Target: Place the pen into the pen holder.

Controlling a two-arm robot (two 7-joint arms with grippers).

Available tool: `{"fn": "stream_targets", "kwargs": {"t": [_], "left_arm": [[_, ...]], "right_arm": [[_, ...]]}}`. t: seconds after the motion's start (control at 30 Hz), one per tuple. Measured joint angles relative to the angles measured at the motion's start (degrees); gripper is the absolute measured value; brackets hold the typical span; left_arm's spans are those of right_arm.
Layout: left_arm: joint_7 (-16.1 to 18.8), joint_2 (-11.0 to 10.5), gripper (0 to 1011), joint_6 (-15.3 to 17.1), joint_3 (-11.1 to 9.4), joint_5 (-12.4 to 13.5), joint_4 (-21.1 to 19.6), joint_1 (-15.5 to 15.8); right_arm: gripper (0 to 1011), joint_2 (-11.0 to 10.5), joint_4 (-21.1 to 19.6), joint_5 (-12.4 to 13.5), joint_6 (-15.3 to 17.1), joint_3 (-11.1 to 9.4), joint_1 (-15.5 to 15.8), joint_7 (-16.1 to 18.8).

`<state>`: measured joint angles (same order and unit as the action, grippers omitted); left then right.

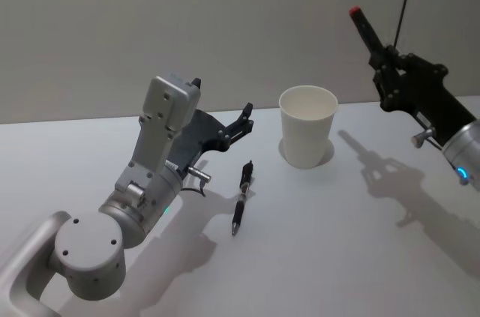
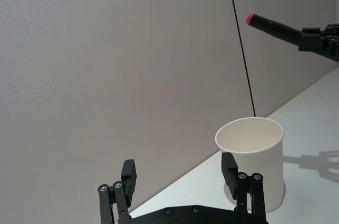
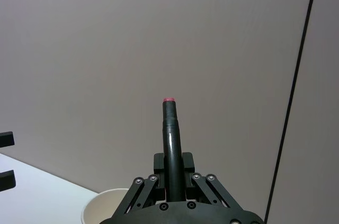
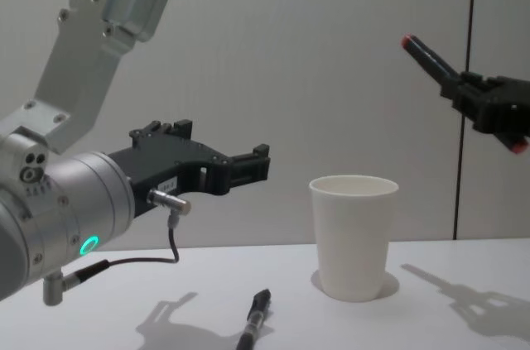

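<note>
Hovering above the white table (image 1: 337,249) on the left, the left gripper (image 1: 246,118) reaches forward toward the cup, its fingers (image 2: 128,173) spread wide apart. Just right of it and nearer the robot, a black pen (image 1: 241,195) lies flat on the table, running roughly away from the robot, apart from both grippers and from the cup. Farther right stands the pen holder (image 1: 307,133), a plain white paper cup, upright on the table with its mouth open upward. To its right, raised higher than the rim, the right gripper (image 1: 390,70) has its fingers pressed onto a second pen (image 1: 365,26) — black with a red tip — which slants upward and toward the left, red end uppermost.
</note>
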<state>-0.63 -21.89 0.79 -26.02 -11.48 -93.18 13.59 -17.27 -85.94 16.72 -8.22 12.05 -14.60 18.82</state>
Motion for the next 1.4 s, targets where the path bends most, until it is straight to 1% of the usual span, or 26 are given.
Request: {"fn": "stream_targets", "kwargs": {"t": [0.13, 0.17, 0.27, 0.37, 0.8, 0.83, 1.03, 1.07, 1.1, 1.27, 1.4], "left_arm": [[0.0, 0.0, 1001, 0.0, 0.0, 0.0, 0.0, 0.0], [0.0, 0.0, 1001, 0.0, 0.0, 0.0, 0.0, 0.0], [0.0, 0.0, 1001, 0.0, 0.0, 0.0, 0.0, 0.0], [0.0, 0.0, 1001, 0.0, 0.0, 0.0, 0.0, 0.0], [0.0, 0.0, 1001, 0.0, 0.0, 0.0, 0.0, 0.0], [0.0, 0.0, 1001, 0.0, 0.0, 0.0, 0.0, 0.0], [0.0, 0.0, 1001, 0.0, 0.0, 0.0, 0.0, 0.0], [0.0, 0.0, 1001, 0.0, 0.0, 0.0, 0.0, 0.0], [0.0, 0.0, 1001, 0.0, 0.0, 0.0, 0.0, 0.0], [0.0, 0.0, 1001, 0.0, 0.0, 0.0, 0.0, 0.0], [0.0, 0.0, 1001, 0.0, 0.0, 0.0, 0.0, 0.0]], "right_arm": [[185, 1.4, 2.9, -1.3, -2.2, 0.8, -1.8, 0.6], [185, 1.4, 2.9, -1.3, -2.2, 0.8, -1.8, 0.6], [185, 2.3, 5.0, -2.1, -4.0, 1.3, -3.1, 1.0], [185, 2.8, 6.2, -2.5, -5.3, 1.5, -3.8, 1.2], [185, 6.3, 14.6, -4.5, -13.1, 3.2, -8.7, 1.8], [185, 6.3, 14.6, -4.5, -13.1, 3.2, -8.7, 1.8], [185, 8.1, 18.9, -5.3, -16.3, 4.0, -11.2, 2.0], [185, 8.1, 18.9, -5.3, -16.3, 4.0, -11.2, 2.0], [185, 8.4, 20.0, -5.5, -16.9, 4.1, -11.7, 2.0], [185, 9.4, 22.8, -6.1, -18.6, 4.6, -13.2, 2.1], [185, 10.4, 25.8, -6.7, -20.1, 5.2, -14.7, 2.1]]}}
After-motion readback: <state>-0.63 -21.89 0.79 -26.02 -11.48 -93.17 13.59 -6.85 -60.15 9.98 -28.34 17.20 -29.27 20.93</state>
